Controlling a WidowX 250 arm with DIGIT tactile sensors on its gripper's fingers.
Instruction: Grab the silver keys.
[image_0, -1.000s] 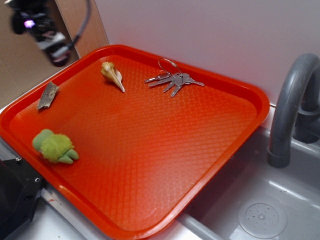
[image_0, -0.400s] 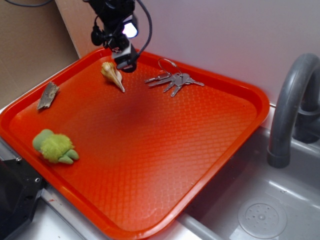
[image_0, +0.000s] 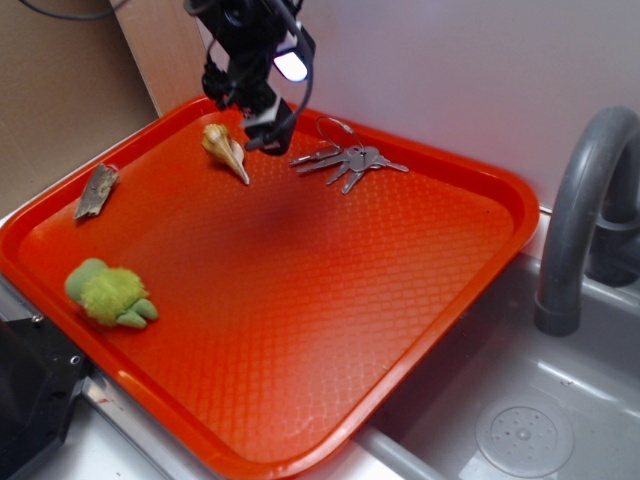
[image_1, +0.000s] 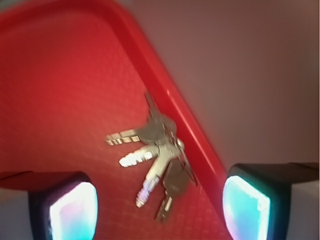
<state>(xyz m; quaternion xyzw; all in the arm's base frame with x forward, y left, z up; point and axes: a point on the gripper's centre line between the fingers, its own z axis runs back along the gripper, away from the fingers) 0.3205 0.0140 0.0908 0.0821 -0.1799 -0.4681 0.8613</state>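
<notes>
Hovering above the far part of the red tray (image_0: 470, 260), the tool (image_0: 262, 128) is held wide open and empty, its pads (image_1: 75, 212) spread so the keys (image_1: 155, 160) can be straddled. The keys (image_0: 345, 160) are fanned flat near the tray's back rim, just beside the tool and apart from the shell (image_0: 225, 150). A descent over the bunch is judged next.
</notes>
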